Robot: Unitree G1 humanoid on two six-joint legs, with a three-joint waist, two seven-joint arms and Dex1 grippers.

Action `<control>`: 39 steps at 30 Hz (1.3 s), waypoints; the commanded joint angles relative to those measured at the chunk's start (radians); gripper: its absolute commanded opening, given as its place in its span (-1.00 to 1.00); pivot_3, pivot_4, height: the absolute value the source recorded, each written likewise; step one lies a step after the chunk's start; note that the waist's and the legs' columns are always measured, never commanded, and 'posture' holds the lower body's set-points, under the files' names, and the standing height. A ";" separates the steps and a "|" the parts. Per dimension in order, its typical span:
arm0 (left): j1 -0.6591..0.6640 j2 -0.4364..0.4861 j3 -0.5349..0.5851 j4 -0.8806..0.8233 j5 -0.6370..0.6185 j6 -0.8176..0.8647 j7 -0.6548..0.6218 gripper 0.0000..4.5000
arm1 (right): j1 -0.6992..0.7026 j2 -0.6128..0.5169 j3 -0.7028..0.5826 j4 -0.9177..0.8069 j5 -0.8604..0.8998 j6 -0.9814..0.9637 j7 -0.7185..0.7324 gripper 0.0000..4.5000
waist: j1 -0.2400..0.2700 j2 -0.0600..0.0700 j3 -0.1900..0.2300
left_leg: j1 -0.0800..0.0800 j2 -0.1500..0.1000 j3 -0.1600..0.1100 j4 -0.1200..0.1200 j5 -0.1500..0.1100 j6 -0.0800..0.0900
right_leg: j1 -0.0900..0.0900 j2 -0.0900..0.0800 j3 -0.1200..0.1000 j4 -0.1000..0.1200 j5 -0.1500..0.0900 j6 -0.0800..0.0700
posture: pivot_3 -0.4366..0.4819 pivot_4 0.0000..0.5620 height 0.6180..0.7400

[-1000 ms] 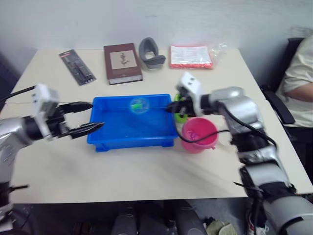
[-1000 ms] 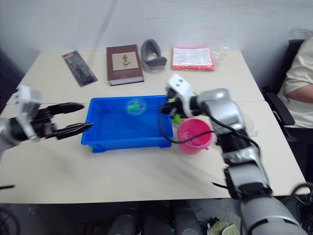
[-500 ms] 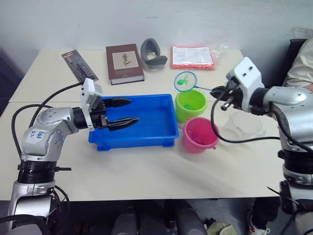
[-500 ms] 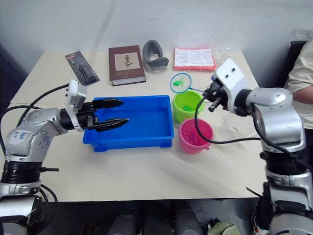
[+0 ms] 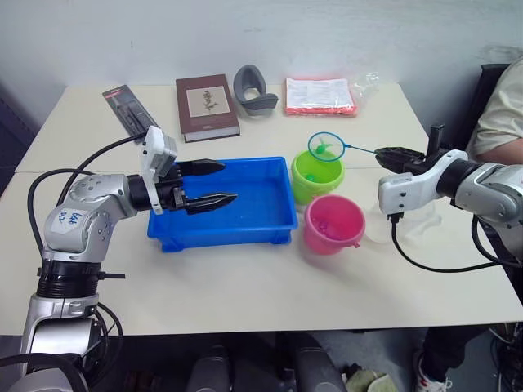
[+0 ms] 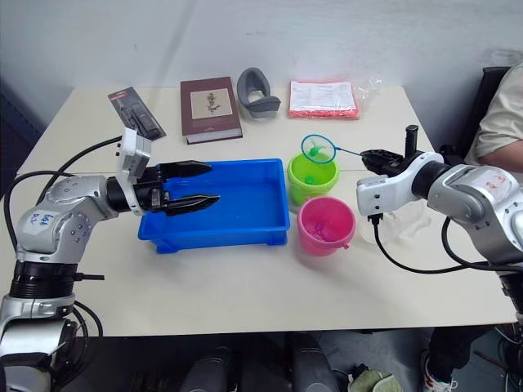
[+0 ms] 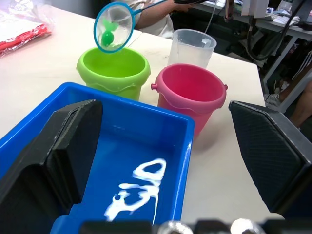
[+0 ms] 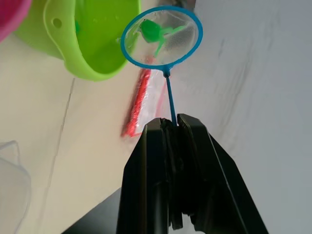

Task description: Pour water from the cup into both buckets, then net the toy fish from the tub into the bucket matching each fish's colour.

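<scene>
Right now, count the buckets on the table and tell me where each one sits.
2. The green bucket stands just right of the blue tub, under the net. The pink bucket stands in front of it, nearer the robot, beside the clear cup.

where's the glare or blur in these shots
Left wrist view: a white glare streak lies on the tub floor, and that gripper's near fingers look soft. Right wrist view: the net with its green fish is crisp, while the gripper shut on its handle is dark. Left eye view: even light, soft shadows beside the green bucket and pink bucket.
</scene>
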 commanded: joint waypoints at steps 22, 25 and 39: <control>0.284 0.322 0.176 -0.263 -0.135 0.161 -0.227 0.99 | -0.002 0.218 -0.136 -0.256 1.118 0.729 0.572 -1.00 | -0.005 0.001 0.001 | -0.001 0.003 0.004 0.010 -0.004 0.006 | 0.001 -0.001 0.004 0.006 0.003 0.005 | -0.05 -0.47 1.00; 0.448 0.402 0.246 -0.343 -0.141 0.172 -0.271 0.99 | 0.090 0.194 -0.075 -0.366 1.168 0.777 0.683 -1.00 | 0.003 0.002 0.000 | -0.001 0.003 0.002 0.010 -0.008 0.012 | 0.002 -0.003 0.002 0.001 0.003 0.004 | -0.05 -0.47 1.00; 0.799 0.367 0.454 -0.550 -0.129 0.178 -0.153 1.00 | 0.305 0.401 0.239 -0.098 0.653 0.339 0.601 -0.51 | -0.001 0.000 -0.001 | 0.013 0.001 0.002 0.010 -0.009 0.013 | 0.017 -0.001 0.002 -0.003 0.002 0.003 | -0.05 -0.47 1.00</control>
